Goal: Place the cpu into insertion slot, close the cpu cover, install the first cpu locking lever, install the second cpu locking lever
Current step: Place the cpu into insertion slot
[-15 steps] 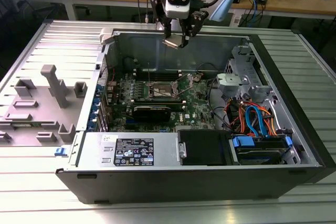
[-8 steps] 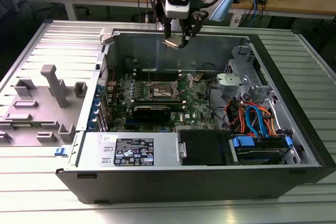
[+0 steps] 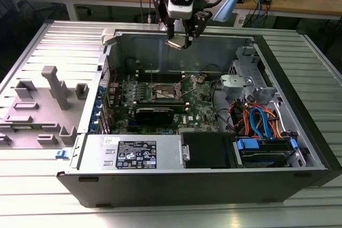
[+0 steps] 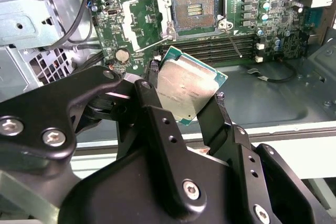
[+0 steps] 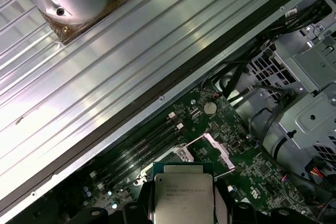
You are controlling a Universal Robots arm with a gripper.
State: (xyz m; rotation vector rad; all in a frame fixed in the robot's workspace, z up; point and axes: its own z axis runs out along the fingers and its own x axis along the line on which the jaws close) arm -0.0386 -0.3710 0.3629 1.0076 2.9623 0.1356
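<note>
My gripper (image 3: pixel 179 40) hangs over the rear wall of the open computer case and is shut on the cpu (image 3: pixel 178 43). In both wrist views the cpu (image 4: pixel 190 87) (image 5: pixel 181 200) shows its dull silver top, pinched at two opposite edges by black fingers (image 4: pixel 153 100). The insertion slot (image 4: pixel 194 8) (image 3: pixel 163 94) lies open and bare on the green board, below and forward of the chip. Beside it the cpu cover (image 4: pixel 143 25) (image 5: pixel 211 153) stands swung up. A thin locking lever (image 4: pixel 232 41) sticks out from the socket's corner.
Long black memory slots (image 4: pixel 220 51) run between the socket and the case's back wall (image 3: pixel 181 57). A drive cage (image 3: pixel 240 81) with orange and blue cables (image 3: pixel 256 118) fills the exterior view's right. Grey fixture blocks (image 3: pixel 53 86) stand on the ribbed table at the left.
</note>
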